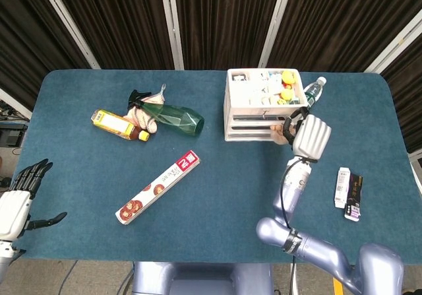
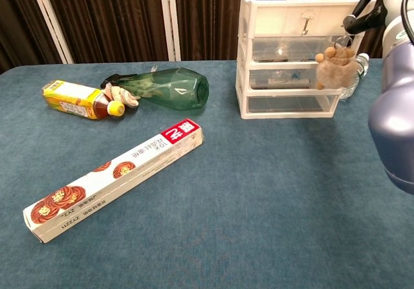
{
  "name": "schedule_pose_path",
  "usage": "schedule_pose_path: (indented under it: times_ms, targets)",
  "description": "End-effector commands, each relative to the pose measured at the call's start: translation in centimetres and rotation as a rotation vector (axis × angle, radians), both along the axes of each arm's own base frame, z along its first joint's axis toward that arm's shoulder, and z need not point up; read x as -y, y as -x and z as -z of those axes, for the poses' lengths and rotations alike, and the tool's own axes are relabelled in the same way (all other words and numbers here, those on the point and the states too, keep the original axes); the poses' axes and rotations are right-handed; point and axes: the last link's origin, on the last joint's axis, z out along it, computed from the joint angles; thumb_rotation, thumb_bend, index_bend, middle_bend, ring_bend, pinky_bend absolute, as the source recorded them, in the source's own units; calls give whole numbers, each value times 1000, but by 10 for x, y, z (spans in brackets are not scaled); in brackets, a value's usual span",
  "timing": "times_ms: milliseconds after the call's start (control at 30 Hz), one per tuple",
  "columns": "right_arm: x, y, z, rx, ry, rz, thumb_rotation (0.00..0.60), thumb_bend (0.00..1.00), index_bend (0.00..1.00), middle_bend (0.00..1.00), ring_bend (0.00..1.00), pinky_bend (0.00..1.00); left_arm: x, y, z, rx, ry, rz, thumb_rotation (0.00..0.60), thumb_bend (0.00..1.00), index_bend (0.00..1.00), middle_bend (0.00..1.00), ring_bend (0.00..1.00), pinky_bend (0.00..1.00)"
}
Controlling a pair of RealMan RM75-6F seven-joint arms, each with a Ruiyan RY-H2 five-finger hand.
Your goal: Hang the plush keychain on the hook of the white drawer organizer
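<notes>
The tan plush keychain [image 2: 335,70] dangles by its ring from the fingers of my right hand [image 2: 366,12], just in front of the right edge of the white drawer organizer [image 2: 244,57]. It hangs right of and below the small hook [image 2: 306,22] on the top drawer front, apart from it. From above, my right hand [image 1: 310,137] hovers off the front right corner of the organizer [image 1: 242,115], with the plush [image 1: 284,132] peeking out on its left. My left hand [image 1: 18,200] is at the near left table edge, fingers spread and holding nothing.
A green spray bottle [image 2: 169,90] and a yellow bottle [image 2: 76,99] lie at the back left. A long printed box [image 2: 118,176] lies diagonally in the middle. A water bottle [image 1: 315,90] lies beside the organizer's right side. Small packets [image 1: 348,193] lie at the right.
</notes>
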Motion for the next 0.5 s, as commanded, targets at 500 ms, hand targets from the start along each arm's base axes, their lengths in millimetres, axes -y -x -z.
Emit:
schedule_pose_path:
  times_ms: [500]
  targets:
    - [0, -20, 14, 34, -19, -43, 600, 395, 798, 1000, 1000, 842, 0, 0, -1, -1, -5, -3, 600, 95, 22, 0, 0, 0]
